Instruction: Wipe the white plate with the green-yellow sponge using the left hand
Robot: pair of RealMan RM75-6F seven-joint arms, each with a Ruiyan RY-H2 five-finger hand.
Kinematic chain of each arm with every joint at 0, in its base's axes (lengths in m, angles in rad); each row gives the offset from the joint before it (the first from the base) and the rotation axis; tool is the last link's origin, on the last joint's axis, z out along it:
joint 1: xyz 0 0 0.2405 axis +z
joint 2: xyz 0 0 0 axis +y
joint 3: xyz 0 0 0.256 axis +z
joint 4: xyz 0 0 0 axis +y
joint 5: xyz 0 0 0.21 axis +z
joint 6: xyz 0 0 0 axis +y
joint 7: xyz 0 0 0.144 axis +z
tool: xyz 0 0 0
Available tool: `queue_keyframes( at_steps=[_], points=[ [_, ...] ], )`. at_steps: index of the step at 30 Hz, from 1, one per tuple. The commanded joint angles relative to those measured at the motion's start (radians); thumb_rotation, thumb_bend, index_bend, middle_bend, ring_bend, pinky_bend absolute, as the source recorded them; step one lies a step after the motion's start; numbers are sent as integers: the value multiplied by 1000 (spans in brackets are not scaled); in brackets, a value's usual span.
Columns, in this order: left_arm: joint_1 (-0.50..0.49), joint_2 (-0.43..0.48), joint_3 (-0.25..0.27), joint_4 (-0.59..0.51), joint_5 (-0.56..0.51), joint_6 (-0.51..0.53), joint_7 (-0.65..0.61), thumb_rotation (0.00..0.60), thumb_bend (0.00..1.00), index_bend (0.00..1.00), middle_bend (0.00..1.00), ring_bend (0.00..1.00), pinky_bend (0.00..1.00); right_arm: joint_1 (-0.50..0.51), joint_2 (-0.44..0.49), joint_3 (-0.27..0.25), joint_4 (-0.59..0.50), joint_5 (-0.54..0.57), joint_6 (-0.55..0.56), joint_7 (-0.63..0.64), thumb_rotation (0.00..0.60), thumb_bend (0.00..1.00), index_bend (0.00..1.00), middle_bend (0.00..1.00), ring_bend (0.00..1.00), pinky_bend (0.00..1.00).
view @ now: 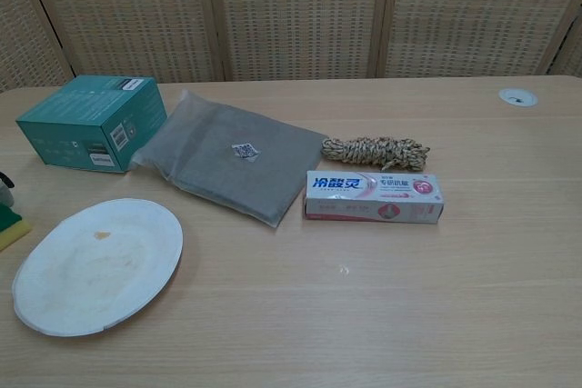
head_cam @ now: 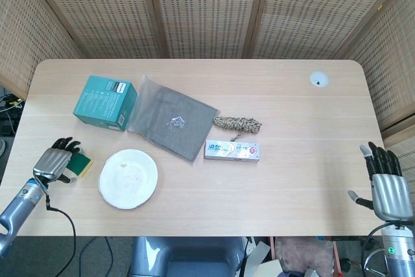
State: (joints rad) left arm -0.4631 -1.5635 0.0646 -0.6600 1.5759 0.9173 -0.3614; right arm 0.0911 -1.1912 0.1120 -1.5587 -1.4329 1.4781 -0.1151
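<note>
A teal box (head_cam: 105, 102) stands at the table's (head_cam: 292, 180) left rear, and a grey flat pouch (head_cam: 170, 117) lies just right of it, its near-left edge against the box. Right of the pouch lies a coil of rope (head_cam: 238, 123), and just in front of that a toothpaste box (head_cam: 232, 150) lies lengthwise, close to the pouch's corner. A small white round cap (head_cam: 318, 80) sits in the tabletop near the far right corner, before wicker screens (head_cam: 207, 11).

White plate (head_cam: 128, 178) (green-yellow sponge (head_cam: 82, 164)).
</note>
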Motion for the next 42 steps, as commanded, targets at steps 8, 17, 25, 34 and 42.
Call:
queue_keyframes(
  at_steps=[8, 17, 25, 34, 42],
  points=[
    [-22, -25, -15, 15, -28, -31, 11, 600, 0, 349, 227, 106, 169, 3, 5, 1, 0, 7, -9, 13, 600, 0, 0, 0, 0, 0],
    [-14, -26, -24, 14, -28, 45, -38, 600, 0, 523, 379, 265, 340, 5, 6, 0, 0, 11, -15, 18, 600, 0, 0, 0, 0, 0],
    [-9, 71, -37, -173, 7, 193, -151, 600, 0, 554, 405, 291, 368, 5, 8, 0, -4, 10, -15, 20, 600, 0, 0, 0, 0, 0],
    [-71, 173, -54, -560, -12, 123, -197, 600, 0, 558, 409, 298, 377, 4, 11, -4, -8, 5, -12, 23, 600, 0, 0, 0, 0, 0],
    [-113, 134, -79, -609, -114, -17, -182, 600, 0, 558, 409, 303, 381, 4, 11, -8, -9, 0, -14, 24, 600, 0, 0, 0, 0, 0]
  ],
)
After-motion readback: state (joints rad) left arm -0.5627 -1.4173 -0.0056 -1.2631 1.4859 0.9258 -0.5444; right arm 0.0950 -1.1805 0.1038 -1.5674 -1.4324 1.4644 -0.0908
